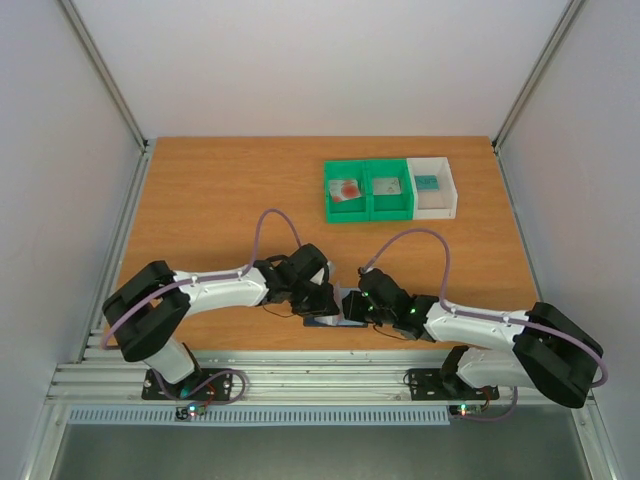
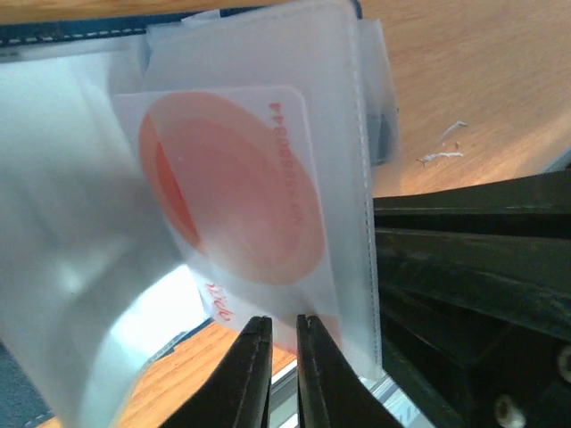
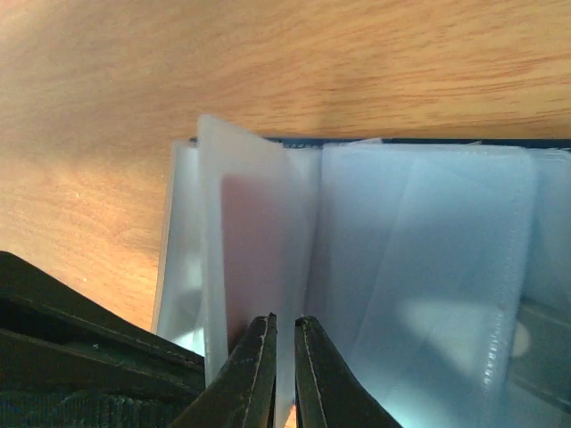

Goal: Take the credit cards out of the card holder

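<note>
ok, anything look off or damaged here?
No damage visible. The red card sits slightly crooked in its clear sleeve, and a few white flecks lie on the table beside the holder.

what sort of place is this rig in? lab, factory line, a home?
Probably a lab test cell: a wooden table boxed in by plain white panels, robot arms bolted to an aluminium rail, and small plastic bins.
</note>
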